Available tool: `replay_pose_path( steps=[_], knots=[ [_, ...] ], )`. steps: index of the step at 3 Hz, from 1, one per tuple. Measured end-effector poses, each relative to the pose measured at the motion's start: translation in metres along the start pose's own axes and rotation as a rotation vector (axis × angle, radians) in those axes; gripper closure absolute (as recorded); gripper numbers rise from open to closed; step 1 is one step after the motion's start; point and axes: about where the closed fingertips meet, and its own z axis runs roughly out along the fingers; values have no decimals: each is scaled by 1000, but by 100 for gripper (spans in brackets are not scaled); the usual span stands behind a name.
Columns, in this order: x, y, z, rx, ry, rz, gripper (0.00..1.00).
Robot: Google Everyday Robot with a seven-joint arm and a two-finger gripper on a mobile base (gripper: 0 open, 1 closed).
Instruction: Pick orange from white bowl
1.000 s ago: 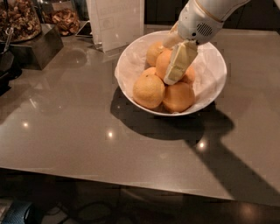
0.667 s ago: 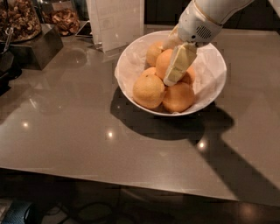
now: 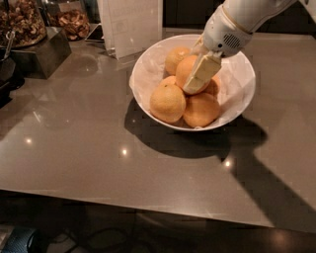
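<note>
White arm (image 3: 249,12), cream claw (image 3: 193,85) in bowl (image 3: 142,74)

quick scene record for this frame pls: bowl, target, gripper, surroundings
white bowl: on the counter, paper-lined, holds five oranges
orange: middle of the pile, resting on the others
gripper: low inside the bowl, against the middle orange
behind bowl: sign holder
far left: snack bins

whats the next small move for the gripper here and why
Probably ease the gripper a touch lower over the orange it rests against, mid-pile in the white bowl. That orange is not yet lifted and sits among the other oranges.
</note>
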Motion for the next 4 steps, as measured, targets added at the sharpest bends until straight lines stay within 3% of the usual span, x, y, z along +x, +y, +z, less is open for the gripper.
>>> replay_pose_path(
  steps=[1,2,3,4],
  knots=[
    [8,2,0,-2,4,25,53],
    [8,2,0,-3,4,25,46],
    [10,2,4,-15,0,33,29],
    [12,2,11,-35,-4,42,23]
  ],
)
